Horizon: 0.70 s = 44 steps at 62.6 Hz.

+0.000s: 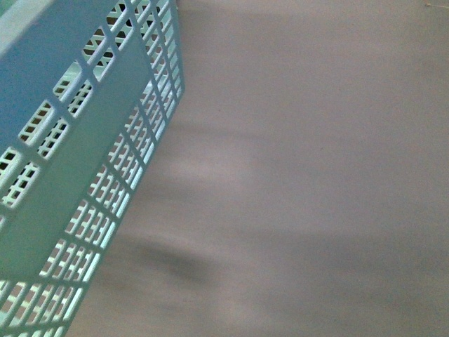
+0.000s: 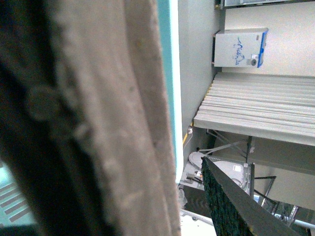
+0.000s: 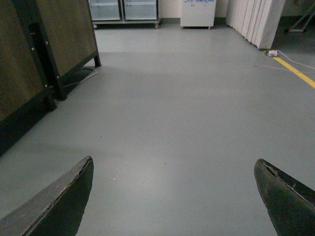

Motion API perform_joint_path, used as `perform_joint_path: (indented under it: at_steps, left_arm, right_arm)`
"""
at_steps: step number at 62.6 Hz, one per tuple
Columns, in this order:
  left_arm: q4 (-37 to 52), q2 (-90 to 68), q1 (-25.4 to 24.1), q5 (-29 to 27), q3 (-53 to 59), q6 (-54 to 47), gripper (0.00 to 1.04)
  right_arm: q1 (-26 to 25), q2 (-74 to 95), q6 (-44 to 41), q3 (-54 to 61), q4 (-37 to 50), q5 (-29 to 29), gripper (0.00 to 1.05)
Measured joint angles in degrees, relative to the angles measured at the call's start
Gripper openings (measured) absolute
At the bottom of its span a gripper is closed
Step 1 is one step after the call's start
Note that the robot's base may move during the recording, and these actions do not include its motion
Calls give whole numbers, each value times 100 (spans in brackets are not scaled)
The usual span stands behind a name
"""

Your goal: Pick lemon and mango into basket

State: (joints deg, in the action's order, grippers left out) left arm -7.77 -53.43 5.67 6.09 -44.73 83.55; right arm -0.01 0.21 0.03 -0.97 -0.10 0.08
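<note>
Front view: the basket (image 1: 91, 151) fills the left, its slotted wall close to the lens, beside a grey-brown surface (image 1: 316, 175). Left wrist view: a blurred brown band (image 2: 98, 108) and a teal strip of the basket press close to the left gripper (image 2: 142, 216). Only 1 dark finger (image 2: 231, 206) shows clearly, so we cannot tell its grip. Right wrist view: the right gripper (image 3: 174, 196) gapes, its 2 fingers wide apart with only grey floor (image 3: 187, 98) between them.

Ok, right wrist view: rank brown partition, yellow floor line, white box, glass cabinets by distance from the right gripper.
1. Brown partition, alongside the right gripper.
2. Yellow floor line, opposite side, farther out.
3. White box and glass cabinets, far wall: too close to call.
</note>
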Motion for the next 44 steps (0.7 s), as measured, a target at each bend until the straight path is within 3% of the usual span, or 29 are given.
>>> perform_joint_path:
  at_steps: [44]
  left_arm:
    - [-275, 192, -44, 96, -59, -459, 29]
  right_arm:
    - [0, 0, 0, 0, 0, 0, 96]
